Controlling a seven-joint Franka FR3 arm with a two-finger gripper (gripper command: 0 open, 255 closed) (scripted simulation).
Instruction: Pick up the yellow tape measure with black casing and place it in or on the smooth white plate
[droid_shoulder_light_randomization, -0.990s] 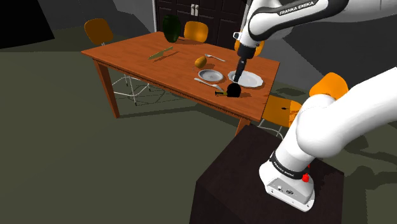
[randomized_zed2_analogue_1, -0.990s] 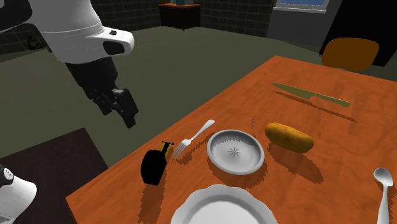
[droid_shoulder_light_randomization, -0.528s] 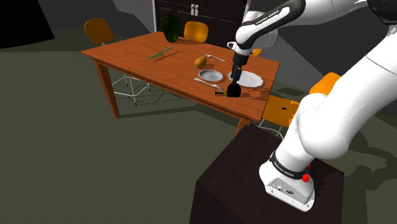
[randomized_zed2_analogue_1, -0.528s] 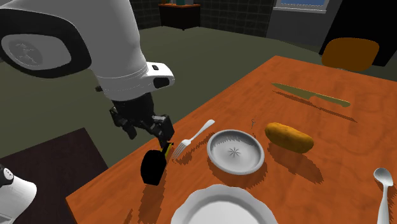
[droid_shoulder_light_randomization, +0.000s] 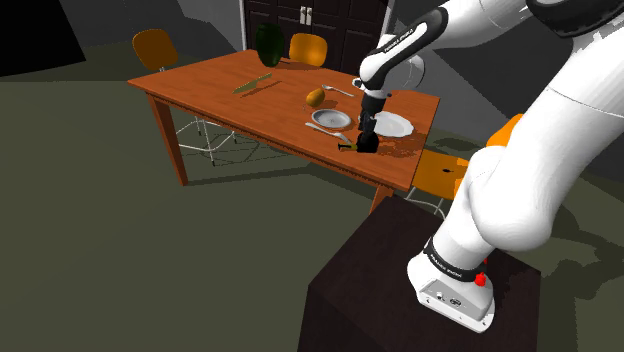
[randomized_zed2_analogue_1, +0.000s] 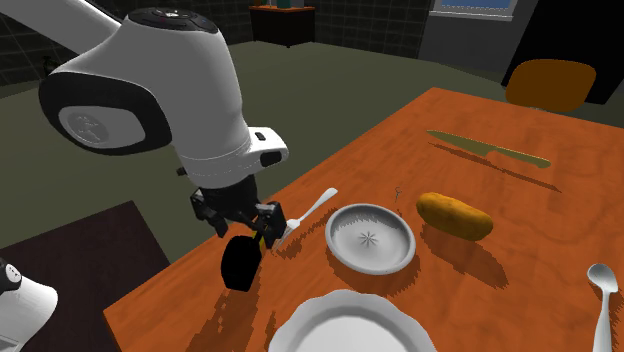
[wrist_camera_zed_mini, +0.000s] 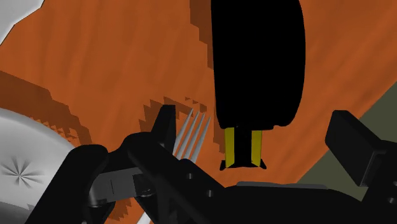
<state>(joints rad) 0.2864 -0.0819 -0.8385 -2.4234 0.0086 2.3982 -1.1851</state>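
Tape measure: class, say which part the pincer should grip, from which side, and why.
Probably grip the tape measure by its black casing, across the flat faces, from above: it stands on edge on the table, narrow enough for the open pincer. Its yellow tab looks too small.

The tool (droid_shoulder_light_randomization: 366, 127) hangs right over the black tape measure (droid_shoulder_light_randomization: 367, 144), beside the white plate (droid_shoulder_light_randomization: 398, 125) on the table (droid_shoulder_light_randomization: 220, 85).

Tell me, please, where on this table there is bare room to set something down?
The widest bare patch is the table end beyond the knife, at the shoulder view's left. A smaller strip lies between knife and potato. It is crowded under the gripper, where tape measure, fork, grey dish and white plate cluster.
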